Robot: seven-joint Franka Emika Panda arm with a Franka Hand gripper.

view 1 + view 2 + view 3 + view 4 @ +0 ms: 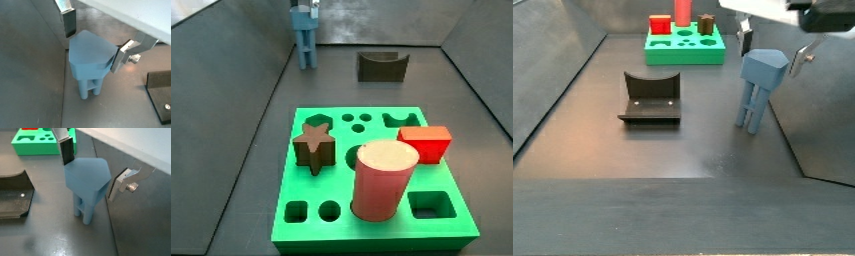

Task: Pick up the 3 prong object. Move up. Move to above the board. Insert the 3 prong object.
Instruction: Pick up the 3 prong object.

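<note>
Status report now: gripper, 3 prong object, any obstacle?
Gripper astride the 3 prong object's head, grip unconfirmed. Object upright on floor, far from the board. Nothing between them.

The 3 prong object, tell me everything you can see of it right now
The 3 prong object is light steel-blue, matte like plastic: a wide angular head over narrow legs. It stands upright on the dark floor near the side wall, far from the board. The hand brackets its head, its fingers at either side.

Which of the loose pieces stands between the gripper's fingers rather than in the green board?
The 3 prong object, steel-blue, stands on the floor between the gripper fingers; the pink cylinder, red block and brown star sit in the board.
</note>
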